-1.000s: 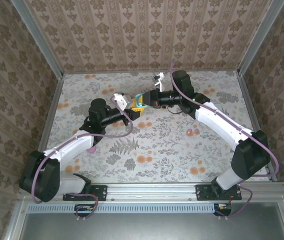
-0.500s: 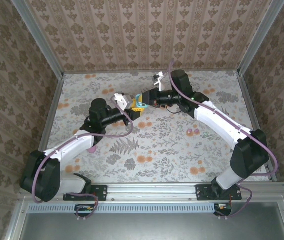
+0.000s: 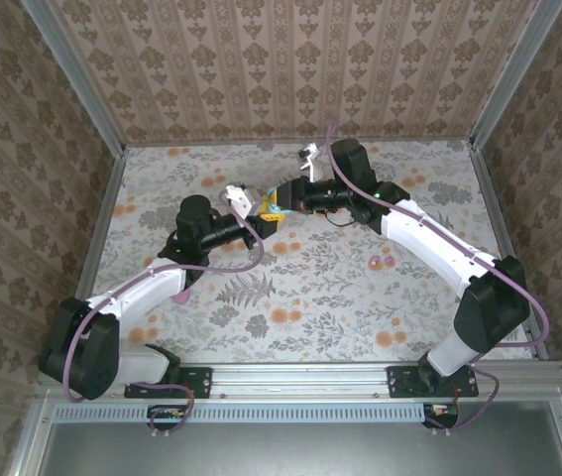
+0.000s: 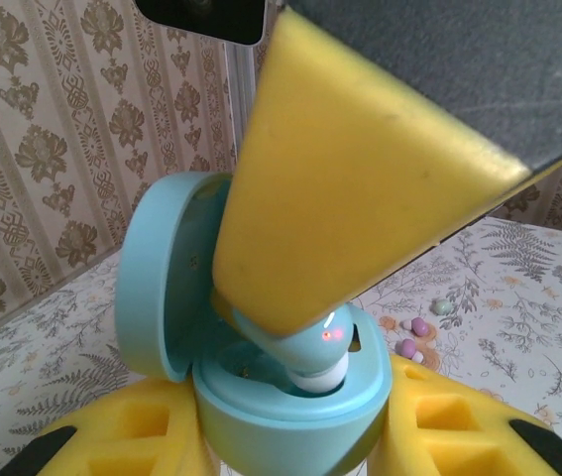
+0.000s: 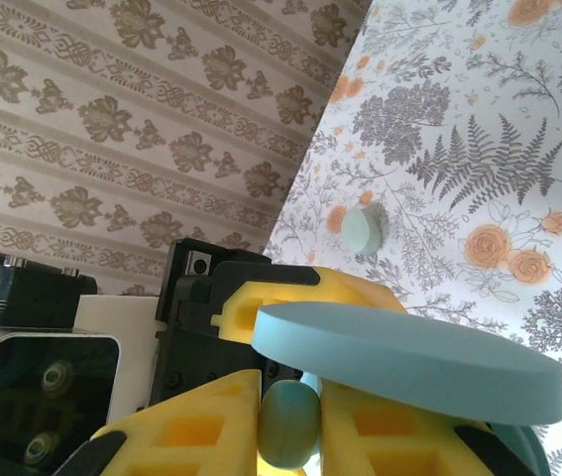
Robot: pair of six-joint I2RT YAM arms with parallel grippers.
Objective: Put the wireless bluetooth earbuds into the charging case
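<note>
Right gripper [image 5: 290, 407], lower centre: clamped on glossy pale-cyan plastic earbud [image 4: 305, 347], tip entering the well, not yet released | left gripper [image 4: 285, 424]: grasping open pale-cyan egg-shaped charging case [image 4: 162, 288] | pink earbuds [image 4: 414, 329], right of centre on floral tabletop [image 4: 518, 297]: apparently left to insert.

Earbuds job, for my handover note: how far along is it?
Done: charging case is open, gripped by left tool. In hand: right tool holds a cyan earbud in its well, not yet released. Left: pink earbuds lie loose on the table.
</note>
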